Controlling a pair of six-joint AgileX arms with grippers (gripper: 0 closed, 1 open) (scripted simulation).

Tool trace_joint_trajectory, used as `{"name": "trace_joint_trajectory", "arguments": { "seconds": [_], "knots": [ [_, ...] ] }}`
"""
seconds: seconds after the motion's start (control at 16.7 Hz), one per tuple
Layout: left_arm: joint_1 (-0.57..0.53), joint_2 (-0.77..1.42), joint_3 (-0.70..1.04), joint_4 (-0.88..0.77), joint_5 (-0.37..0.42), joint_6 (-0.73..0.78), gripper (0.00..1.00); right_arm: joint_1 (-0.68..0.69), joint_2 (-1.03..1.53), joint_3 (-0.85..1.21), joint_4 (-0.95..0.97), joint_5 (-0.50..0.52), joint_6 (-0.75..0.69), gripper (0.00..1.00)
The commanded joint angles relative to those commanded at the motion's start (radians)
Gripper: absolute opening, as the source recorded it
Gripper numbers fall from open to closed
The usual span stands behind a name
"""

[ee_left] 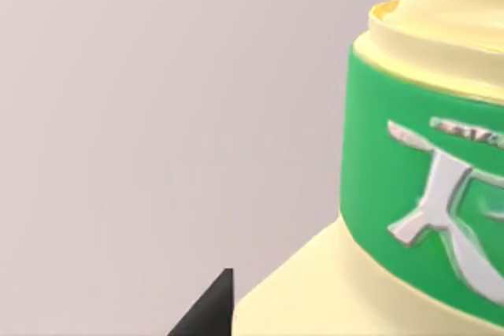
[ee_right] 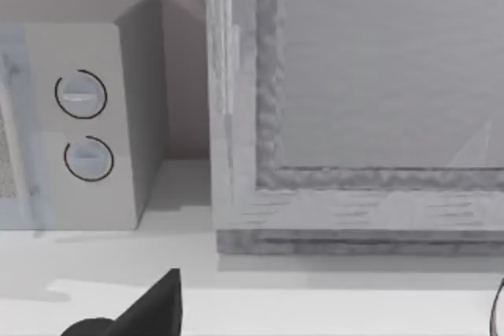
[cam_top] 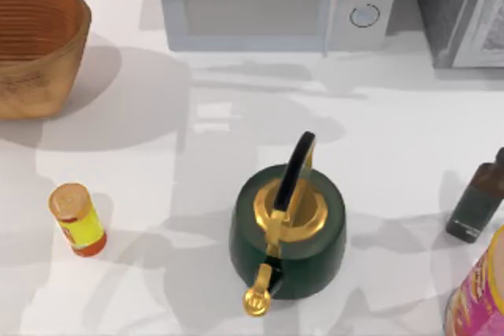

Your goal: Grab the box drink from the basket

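- Left gripper (ee_left: 206, 312): a dark tip of it juts up beside the box drink (ee_left: 409, 194), a pale cream carton with a green band and a white mark. Whether it is clenched on the carton or released, I cannot tell.
- That box drink looms very close to the left wrist camera, against a plain pale background.
- Right gripper (ee_right: 150, 304): a dark tip shows over the white table (cam_top: 157, 155), facing the white microwave (cam_top: 268, 1) and a grey framed panel (ee_right: 354, 100); its grip cannot be told either.
- Wide orange-brown woven basket (cam_top: 35, 49): at the table's back left corner.
- Dark green kettle with gold lid and black handle (cam_top: 287, 230): centre front.
- Yellow-and-red can with tan lid (cam_top: 76, 218): front left, well apart from the basket.
- Dark bottle (cam_top: 479, 198) and pink-and-yellow container (cam_top: 480, 293): right edge, near each other.
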Motion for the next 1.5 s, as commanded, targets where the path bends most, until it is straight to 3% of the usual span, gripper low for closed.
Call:
{"name": "trace_joint_trajectory", "arguments": {
  "seconds": [0.36,1.2,1.5],
  "knots": [
    [-0.025,-0.278,-0.173,-0.087,-0.028,-0.003,0.00,0.000,0.000,0.000,0.000,0.000,0.000,1.00],
    [-0.137,-1.463,-0.963,-0.485,-0.155,-0.016,0.00,0.000,0.000,0.000,0.000,0.000,0.000,1.00],
    [-0.158,-1.659,-1.107,-0.558,-0.179,-0.019,0.00,0.000,0.000,0.000,0.000,0.000,0.000,1.00]
  ]
}}
